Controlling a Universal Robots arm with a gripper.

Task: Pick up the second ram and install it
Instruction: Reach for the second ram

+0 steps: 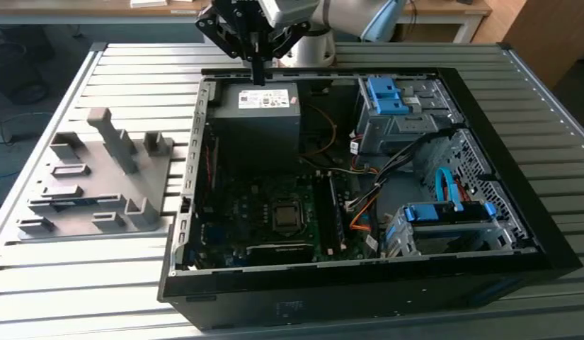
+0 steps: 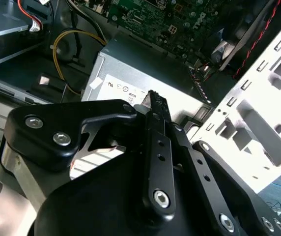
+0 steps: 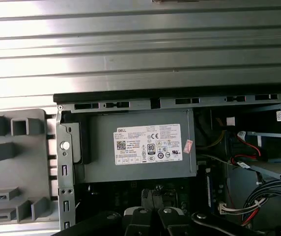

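One computer case [image 1: 367, 294] holds one power supply [image 1: 261, 120] and two blue drive brackets [image 1: 384, 95] [image 1: 447, 211]. One grey holder [image 1: 93, 185] lies at the exterior view's left. One gripper [image 1: 258, 74] hangs above.

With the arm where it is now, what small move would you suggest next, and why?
Probably swing toward the exterior view's left: the tool hangs shut and apparently empty over the power supply, while the second ram lies in the grey holder outside the case.

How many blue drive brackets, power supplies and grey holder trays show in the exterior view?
blue drive brackets: 2
power supply: 1
grey holder tray: 1
total: 4
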